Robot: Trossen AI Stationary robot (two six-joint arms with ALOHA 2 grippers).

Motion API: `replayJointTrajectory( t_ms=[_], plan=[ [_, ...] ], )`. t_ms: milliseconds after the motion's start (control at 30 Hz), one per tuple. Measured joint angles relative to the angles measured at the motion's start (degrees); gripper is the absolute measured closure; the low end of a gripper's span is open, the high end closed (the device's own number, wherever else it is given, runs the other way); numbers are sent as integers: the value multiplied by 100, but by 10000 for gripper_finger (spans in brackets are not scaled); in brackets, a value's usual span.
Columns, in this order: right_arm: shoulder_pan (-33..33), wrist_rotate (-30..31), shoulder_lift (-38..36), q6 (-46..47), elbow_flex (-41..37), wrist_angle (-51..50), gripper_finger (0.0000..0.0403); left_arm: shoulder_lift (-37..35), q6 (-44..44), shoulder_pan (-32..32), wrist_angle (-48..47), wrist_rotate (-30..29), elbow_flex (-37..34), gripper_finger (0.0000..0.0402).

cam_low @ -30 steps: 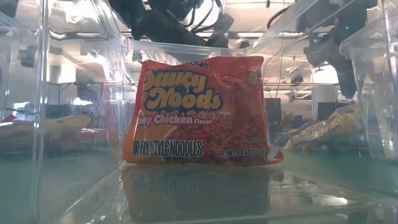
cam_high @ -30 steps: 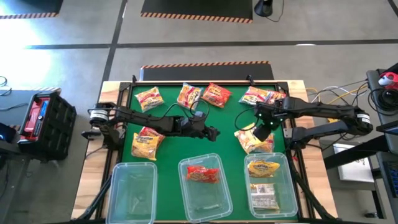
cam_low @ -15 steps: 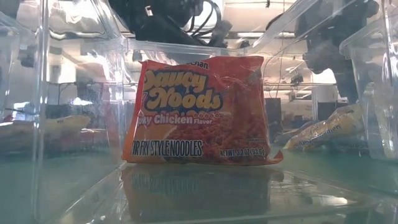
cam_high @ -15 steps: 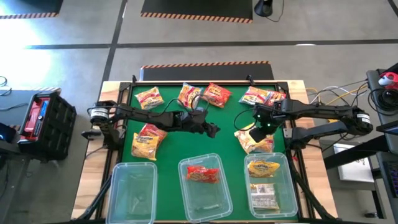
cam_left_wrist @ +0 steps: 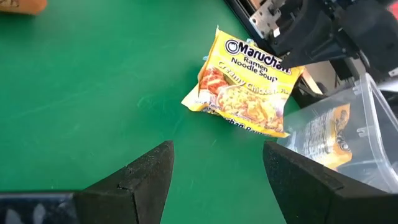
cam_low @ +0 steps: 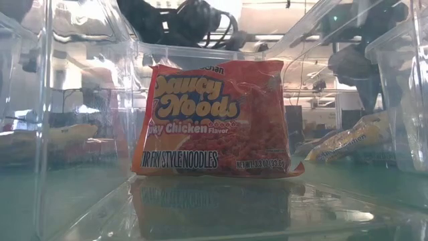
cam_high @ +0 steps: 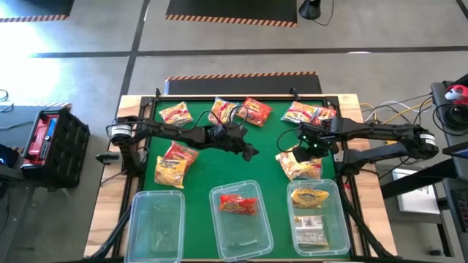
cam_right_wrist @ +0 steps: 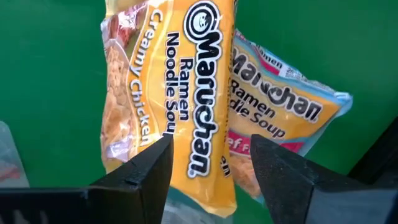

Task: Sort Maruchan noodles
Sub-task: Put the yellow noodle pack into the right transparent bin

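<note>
Maruchan noodle packets lie flat on the green mat: a yellow one (cam_high: pixel 175 113), a yellow-orange one (cam_high: pixel 223 111), a red one (cam_high: pixel 254 111) and a pinkish one (cam_high: pixel 307 113) along the far edge, and a yellow one (cam_high: pixel 173 162) at the left. My right gripper (cam_right_wrist: pixel 210 171) hangs open, pointing down, over a yellow Creamy Chicken packet (cam_right_wrist: pixel 168 93) that overlaps a second packet (cam_right_wrist: pixel 283 115). My left gripper (cam_left_wrist: pixel 217 177) is open over bare mat mid-table (cam_high: pixel 251 152), and the same yellow packet (cam_left_wrist: pixel 245 84) lies ahead of it.
Three clear bins stand along the near edge. The left bin (cam_high: pixel 156 225) holds nothing. The middle bin (cam_high: pixel 252 234) holds a red packet (cam_low: pixel 217 120). The right bin (cam_high: pixel 333 219) holds a yellow packet (cam_high: pixel 310 197) and another (cam_high: pixel 311 230). A black crate (cam_high: pixel 51 142) sits off the table's left.
My left gripper has swung a little toward the table's far edge over the bare mat and rolled. My right gripper has rolled about its own axis while staying over the yellow packets. No packet has moved.
</note>
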Motion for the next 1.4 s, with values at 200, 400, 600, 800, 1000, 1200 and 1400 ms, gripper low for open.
replayJointTrajectory(
  t_ms=[200, 400, 600, 800, 1000, 1200, 1400],
  plan=[
    [-57, -108, -12, 85, -89, -7, 199, 17, 510, 48, -11, 104, 0, 170],
    [-151, -521, -59, 441, -641, 447, 199, 17, 883, 165, -20, 367, 0, 170],
    [-151, -785, -272, 1004, -1256, 2187, 199, 17, 1019, 190, -45, 543, 0, 170],
    [-151, -797, -320, 1672, -1903, 4228, 199, 19, 1163, 199, -210, 553, 0, 170],
    [-151, -392, -145, 1739, -2076, 4707, 199, 143, 1224, 219, -194, 552, 0, 170],
    [-151, 119, -111, 1669, -2033, 4817, 199, 421, 1140, 238, 35, 713, 0, 170],
    [-149, 219, -98, 1675, -2033, 5194, 200, 690, 787, 295, 709, 1133, 0, 170]
  ],
)
